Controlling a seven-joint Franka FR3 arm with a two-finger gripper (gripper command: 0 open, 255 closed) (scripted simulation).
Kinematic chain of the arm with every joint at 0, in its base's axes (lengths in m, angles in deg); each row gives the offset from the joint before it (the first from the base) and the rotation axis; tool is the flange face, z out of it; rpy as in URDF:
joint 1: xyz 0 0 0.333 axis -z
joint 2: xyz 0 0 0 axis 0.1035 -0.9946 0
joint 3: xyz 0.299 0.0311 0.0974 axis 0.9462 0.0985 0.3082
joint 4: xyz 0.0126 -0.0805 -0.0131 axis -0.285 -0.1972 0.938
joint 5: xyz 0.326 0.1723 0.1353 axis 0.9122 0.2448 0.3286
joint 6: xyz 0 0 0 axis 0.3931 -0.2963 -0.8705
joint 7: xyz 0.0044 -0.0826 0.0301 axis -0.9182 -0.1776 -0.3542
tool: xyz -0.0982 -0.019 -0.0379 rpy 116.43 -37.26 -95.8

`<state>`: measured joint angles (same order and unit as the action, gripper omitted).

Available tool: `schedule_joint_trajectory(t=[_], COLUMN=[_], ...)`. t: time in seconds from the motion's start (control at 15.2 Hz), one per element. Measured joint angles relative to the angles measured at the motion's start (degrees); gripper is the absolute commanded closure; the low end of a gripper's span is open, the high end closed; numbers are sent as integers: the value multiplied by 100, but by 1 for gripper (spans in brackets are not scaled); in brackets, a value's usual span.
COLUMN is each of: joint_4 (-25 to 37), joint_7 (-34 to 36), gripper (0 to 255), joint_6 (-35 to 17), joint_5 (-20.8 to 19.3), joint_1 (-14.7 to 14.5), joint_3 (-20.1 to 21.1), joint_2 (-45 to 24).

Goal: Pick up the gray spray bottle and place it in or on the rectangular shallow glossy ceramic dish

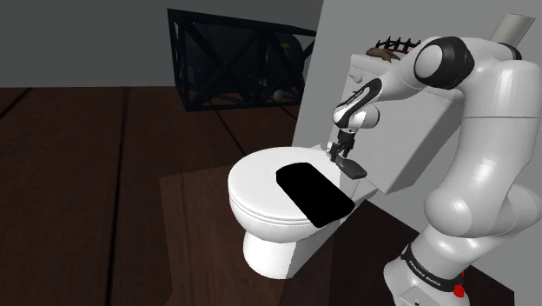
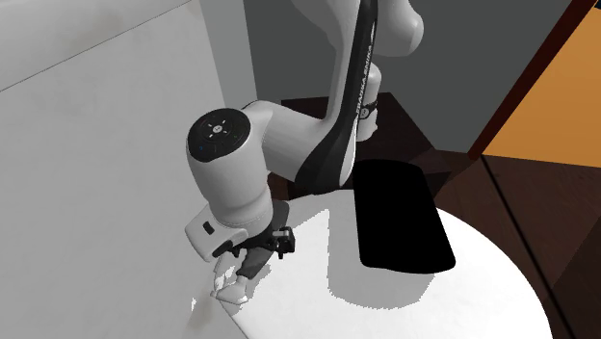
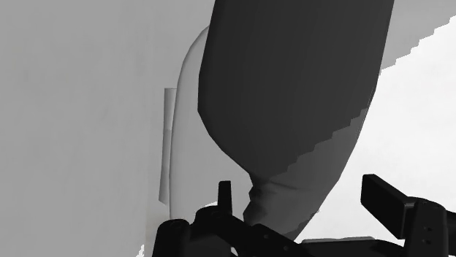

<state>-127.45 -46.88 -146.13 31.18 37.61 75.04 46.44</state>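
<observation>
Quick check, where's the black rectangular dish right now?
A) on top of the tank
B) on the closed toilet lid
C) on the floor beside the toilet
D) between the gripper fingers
B: the black rectangular dish lies flat on the white closed toilet lid.

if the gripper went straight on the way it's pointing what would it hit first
Most likely the gray spray bottle: in the wrist view it sits dead ahead of the gripper, narrow end between the open fingers. Depth is unclear.
</observation>
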Motion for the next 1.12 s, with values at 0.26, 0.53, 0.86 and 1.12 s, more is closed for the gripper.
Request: schedule_joint_trajectory(t=[0.26,0.53,0.86,1.12], joint_4=[3,4,-6,3], joint_7=[0,0,14,15], gripper=[255,255,255,255], joint_6=[-2,-2,116,347], joint_5=[0,1,-15,-42], joint_1=[0,0,-12,-17], joint_3=[0,1,-8,-29], joint_2=[-1,-1,122,345])
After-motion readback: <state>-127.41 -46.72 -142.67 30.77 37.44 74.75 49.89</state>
